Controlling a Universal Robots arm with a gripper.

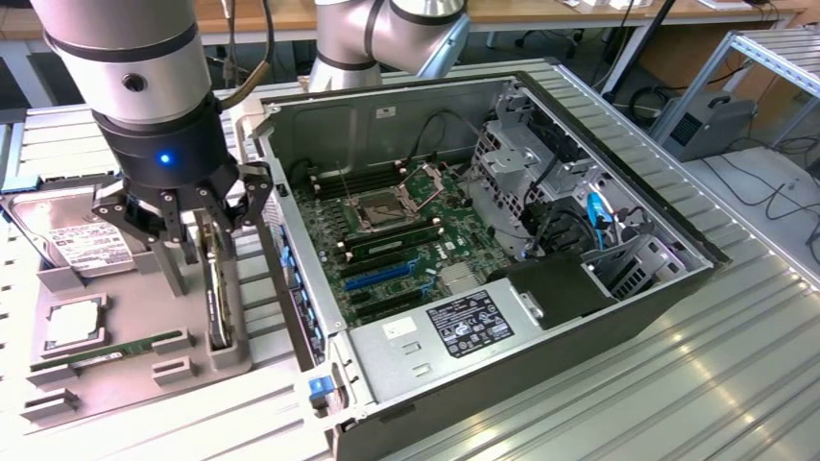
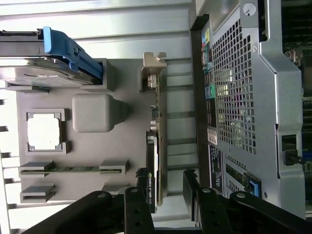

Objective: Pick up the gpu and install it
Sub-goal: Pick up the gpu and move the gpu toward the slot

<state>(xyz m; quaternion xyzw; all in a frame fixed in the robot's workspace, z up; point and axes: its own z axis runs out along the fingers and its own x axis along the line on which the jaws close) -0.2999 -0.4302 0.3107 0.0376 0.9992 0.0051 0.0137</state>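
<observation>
- The ribbed metal bench (image 1: pixel 717 365) carried a grey parts tray (image 1: pixel 134 312) and an open computer case (image 1: pixel 513 240).
- My arm pointed straight down, with my gripper (image 1: pixel 192 252) open.
- The gpu (image 2: pixel 158 131) stood on edge in the tray, between my fingers (image 2: pixel 192 187).

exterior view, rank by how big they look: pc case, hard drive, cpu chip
1. open grey metal computer case
2. boxy silver hard drive with white label
3. square silver processor chip

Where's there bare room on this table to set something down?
The slatted table at the exterior view's right, beside the computer case, is bare. The grey parts tray is crowded: hard drive, processor, memory stick, gpu with the claw around it.
</observation>
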